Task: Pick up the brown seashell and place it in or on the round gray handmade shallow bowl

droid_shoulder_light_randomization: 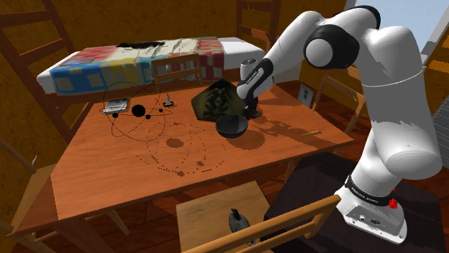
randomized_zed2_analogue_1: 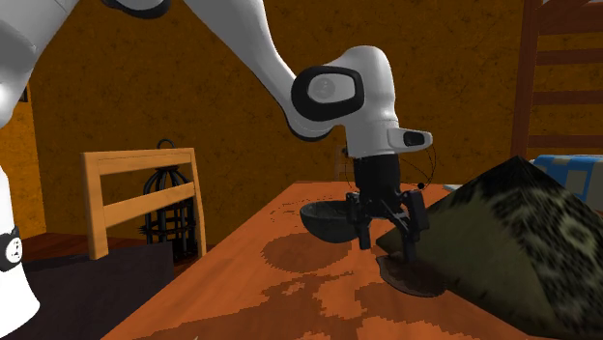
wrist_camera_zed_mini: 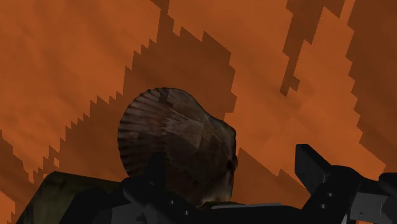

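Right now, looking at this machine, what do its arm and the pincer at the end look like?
The arm is a chain of fat, rounded white tubes, with dark grey caps at the joints. Near its foot runs a black ring with small white lettering, and beside it sits a tiny red mark. The pincer is all black, with two blocky fingers.

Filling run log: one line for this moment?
stage: pre-grasp | end effector: open, over seashell | seashell: on table, unheld | bowl: beside seashell
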You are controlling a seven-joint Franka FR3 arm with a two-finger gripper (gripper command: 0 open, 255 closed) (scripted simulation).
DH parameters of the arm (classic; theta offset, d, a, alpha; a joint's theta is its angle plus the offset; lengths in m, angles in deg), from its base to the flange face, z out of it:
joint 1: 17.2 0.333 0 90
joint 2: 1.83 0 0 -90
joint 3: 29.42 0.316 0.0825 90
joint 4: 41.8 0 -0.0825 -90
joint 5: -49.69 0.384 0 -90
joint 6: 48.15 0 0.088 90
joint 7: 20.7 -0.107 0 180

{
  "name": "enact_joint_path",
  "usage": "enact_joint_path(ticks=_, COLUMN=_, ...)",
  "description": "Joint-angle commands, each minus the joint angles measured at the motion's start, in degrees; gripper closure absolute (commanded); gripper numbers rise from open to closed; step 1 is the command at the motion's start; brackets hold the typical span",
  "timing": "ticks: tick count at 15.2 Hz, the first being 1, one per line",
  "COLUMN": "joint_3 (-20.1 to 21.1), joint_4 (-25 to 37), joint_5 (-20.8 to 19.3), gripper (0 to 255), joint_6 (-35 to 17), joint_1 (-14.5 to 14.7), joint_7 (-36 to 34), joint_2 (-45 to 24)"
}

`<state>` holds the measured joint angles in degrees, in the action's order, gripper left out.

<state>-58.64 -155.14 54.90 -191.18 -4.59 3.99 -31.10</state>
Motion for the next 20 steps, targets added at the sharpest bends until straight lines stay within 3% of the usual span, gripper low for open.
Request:
enact_joint_path(ticks=1, joint_3=0.4, joint_4=0.17, joint_5=0.49, gripper=0, joint_6=-0.83, joint_1=-0.47, joint_7=0.3, joint_2=-0.99)
enact_joint_path(ticks=8, joint_3=0.4, joint_4=0.17, joint_5=0.48, gripper=0, joint_6=-0.82, joint_1=-0.47, joint_7=0.3, joint_2=-0.98)
enact_joint_path(ticks=9, joint_3=0.4, joint_4=0.17, joint_5=0.48, gripper=255, joint_6=-0.82, joint_1=-0.47, joint_7=0.3, joint_2=-0.98)
enact_joint_path(ticks=20, joint_3=-0.1, joint_4=0.2, joint_5=-0.08, gripper=255, joint_6=0.29, joint_1=-0.06, joint_7=0.11, joint_2=0.16)
